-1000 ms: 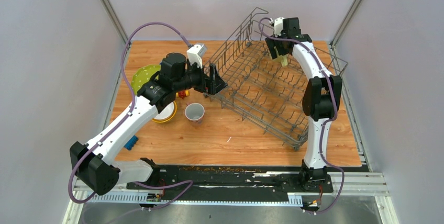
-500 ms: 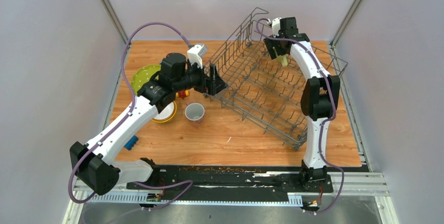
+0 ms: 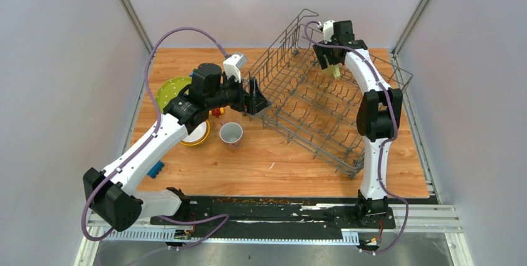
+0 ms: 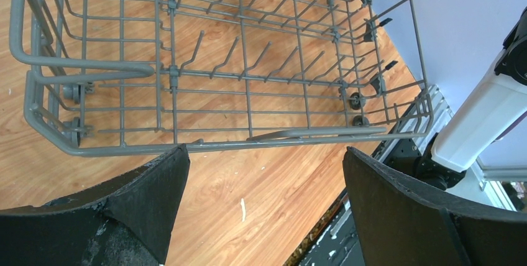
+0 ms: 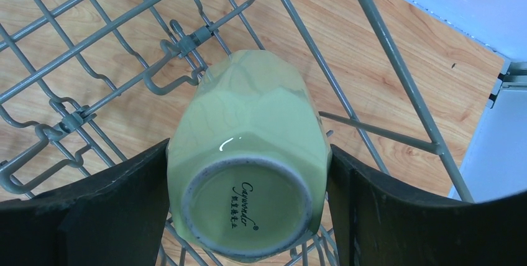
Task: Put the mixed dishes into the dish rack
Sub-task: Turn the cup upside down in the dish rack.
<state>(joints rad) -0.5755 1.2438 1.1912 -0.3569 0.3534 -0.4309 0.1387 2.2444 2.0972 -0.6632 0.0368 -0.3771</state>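
The grey wire dish rack [image 3: 323, 107] sits skewed on the right half of the table. My right gripper [image 3: 332, 62] is over its far corner, shut on a pale-green mug [image 3: 336, 71]. In the right wrist view the mug [image 5: 248, 154] is held upside down, base toward the camera, between both fingers above the rack wires [image 5: 93, 36]. My left gripper [image 3: 256, 96] is open and empty at the rack's left corner. In the left wrist view the rack's rim [image 4: 248, 145] lies just beyond its fingertips [image 4: 158, 185]. A lime-green plate [image 3: 166, 92], a white bowl in a yellow bowl [image 3: 197, 134] and a pale mug [image 3: 231, 133] are on the table.
A small blue block [image 3: 155, 168] lies near the left arm, and a red and yellow toy [image 3: 216, 112] sits under the left wrist. Grey walls close in the table on three sides. The right arm's white link [image 4: 478, 117] shows past the rack.
My right gripper has shifted very slightly left with the mug. The left gripper and the rack have barely moved.
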